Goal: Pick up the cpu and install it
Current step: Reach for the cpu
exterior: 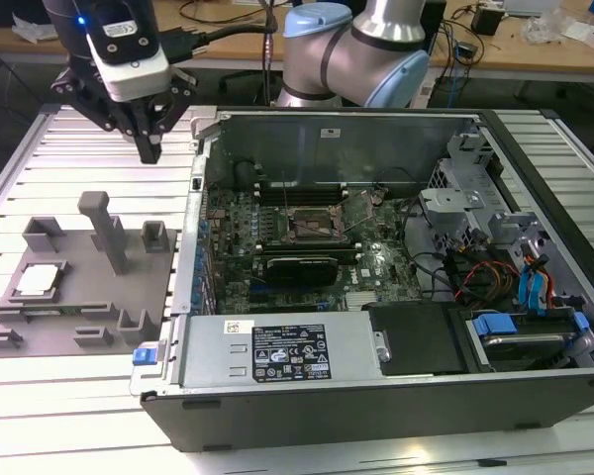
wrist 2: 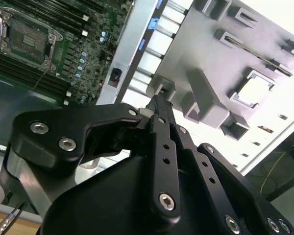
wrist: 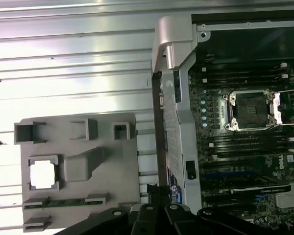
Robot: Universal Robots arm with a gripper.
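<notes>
Exterior view, starting from its left: the cpu point(exterior: 38, 280) lies flat, shiny face up, in its recess on the grey fixture plate point(exterior: 84, 297), which sits on the slatted tabletop point(exterior: 40, 148). From the claw point(exterior: 150, 150) it is well apart, lower down and off toward the exterior view's left and near edge. Your claw hangs above the tabletop, past the plate's far corner and just outside the wall of the open computer case point(exterior: 396, 411). Its fingers are pressed together to a point with nothing between them. A tall grey post point(exterior: 104, 230) on the plate stands roughly between the claw and the cpu, so I judge the straight line between them is not free at plate height. On the claw's other side, inside the case, the socket point(exterior: 312, 226) sits on the motherboard point(exterior: 381, 262) with no chip in it.

In the second wrist view the claw point(wrist 2: 157, 100) points down near the plate's edge by the case wall. The cpu point(wrist 2: 255, 91) lies off one way past the post, the socket point(wrist 2: 25, 36) the other way. The chip is square, so you have no long axis to match. In the first wrist view the cpu point(wrist: 42, 175) has its edges parallel with the plate's edges. Nothing is picked up yet.
</notes>
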